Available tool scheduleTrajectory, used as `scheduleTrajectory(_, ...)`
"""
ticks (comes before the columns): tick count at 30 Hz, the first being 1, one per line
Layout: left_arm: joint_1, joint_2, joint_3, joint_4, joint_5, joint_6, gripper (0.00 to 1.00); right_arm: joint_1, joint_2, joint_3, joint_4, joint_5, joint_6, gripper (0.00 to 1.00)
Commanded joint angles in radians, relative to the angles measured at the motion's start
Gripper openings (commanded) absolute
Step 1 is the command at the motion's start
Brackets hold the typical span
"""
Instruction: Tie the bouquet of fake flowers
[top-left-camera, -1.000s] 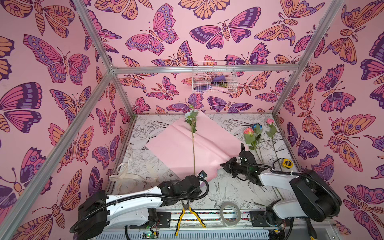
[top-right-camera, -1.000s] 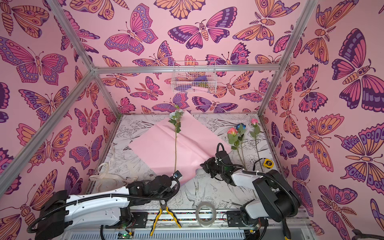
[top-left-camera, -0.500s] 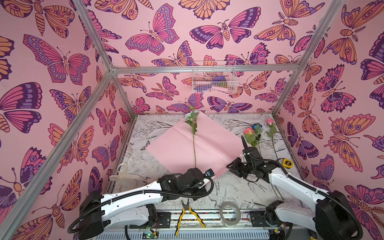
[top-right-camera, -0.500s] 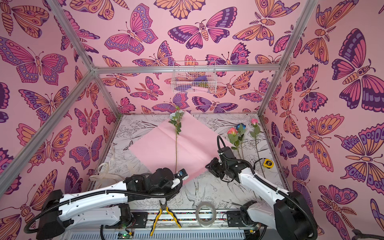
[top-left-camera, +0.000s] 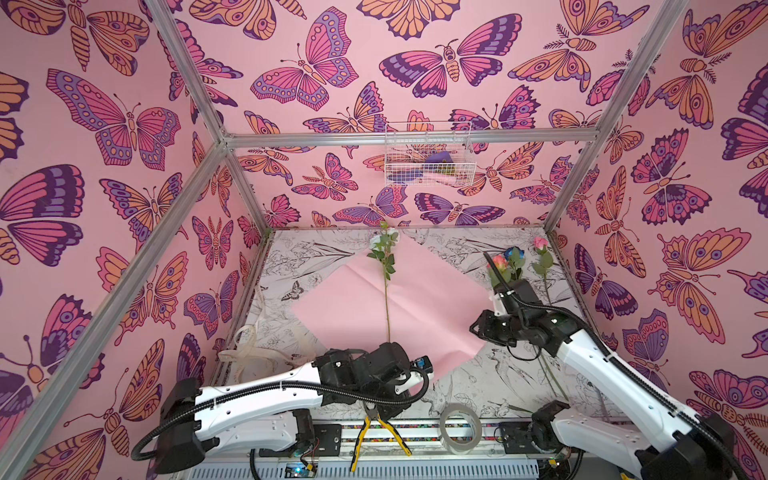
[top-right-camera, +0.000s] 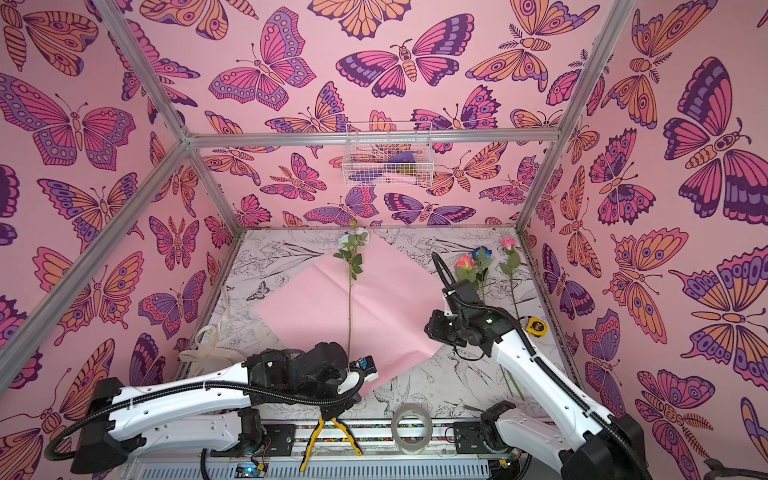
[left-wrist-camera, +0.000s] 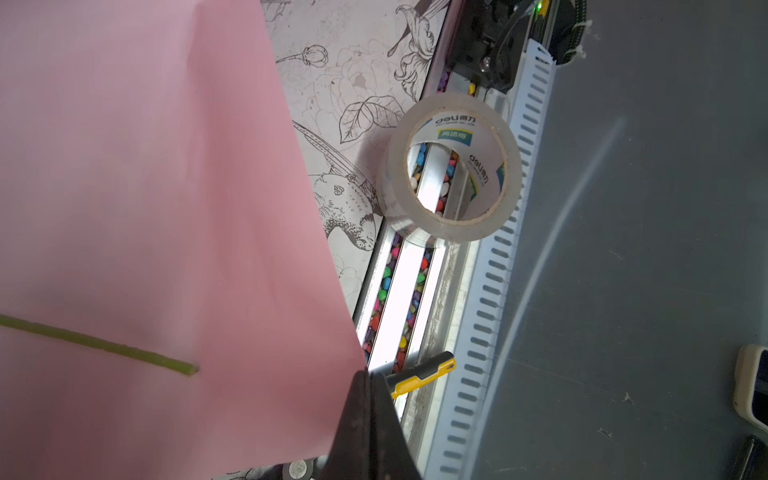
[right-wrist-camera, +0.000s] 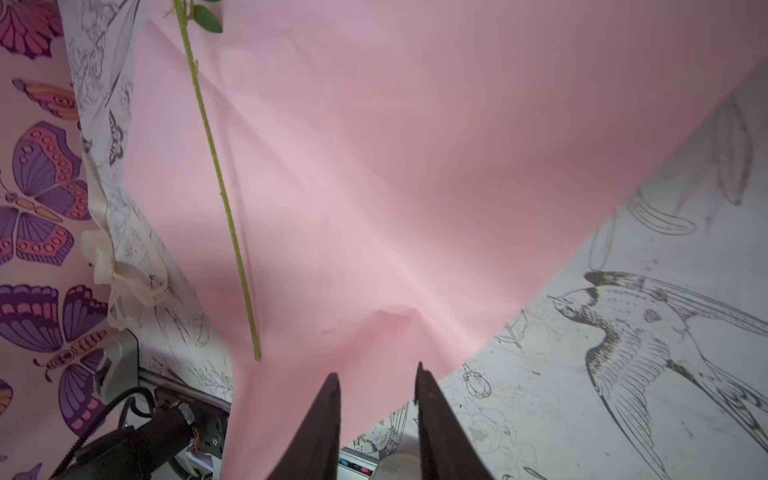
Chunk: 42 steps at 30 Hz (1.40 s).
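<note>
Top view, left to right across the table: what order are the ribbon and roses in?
cream ribbon → white rose → coral-pink rose → blue rose → pink rose. Skipped the pink paper, which lies under the white rose.

Left tool (left-wrist-camera: 369, 375) clamped, right tool (right-wrist-camera: 376, 376) parted

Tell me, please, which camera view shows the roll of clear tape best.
The left wrist view: the roll of clear tape sits close up there, its printed core legible. Both top views show it only as a small, distant ring. The right wrist view does not clearly show it.
</note>
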<state>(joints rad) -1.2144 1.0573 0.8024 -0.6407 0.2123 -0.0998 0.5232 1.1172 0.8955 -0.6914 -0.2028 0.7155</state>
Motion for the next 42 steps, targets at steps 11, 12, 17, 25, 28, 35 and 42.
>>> scheduleTrajectory(11, -0.018, 0.021, -0.07, 0.038, -0.001, -0.037, 0.0, 0.28, 0.621, 0.391, 0.224, 0.039, -0.181, 0.44)
scheduleTrajectory(12, -0.017, 0.016, -0.075, 0.045, 0.001, -0.035, 0.0, 0.292, 0.662, 0.416, 0.226, 0.047, -0.188, 0.44)
scheduleTrajectory(17, -0.017, 0.003, -0.09, 0.071, 0.001, -0.029, 0.0, 0.333, 0.828, 0.538, 0.224, 0.064, -0.208, 0.45)
scheduleTrajectory(25, -0.018, 0.003, -0.098, 0.078, 0.023, -0.026, 0.0, 0.351, 0.988, 0.66, 0.201, 0.101, -0.203, 0.4)
scheduleTrajectory(28, -0.019, 0.001, -0.098, 0.078, 0.03, -0.023, 0.0, 0.349, 1.019, 0.669, 0.204, 0.126, -0.196, 0.34)
scheduleTrajectory(35, -0.018, 0.015, -0.096, 0.078, 0.038, -0.019, 0.0, 0.318, 1.023, 0.671, 0.205, 0.178, -0.191, 0.06)
scheduleTrajectory(42, -0.017, 0.018, -0.097, 0.078, 0.045, -0.015, 0.0, 0.285, 1.021, 0.668, 0.228, 0.215, -0.169, 0.0)
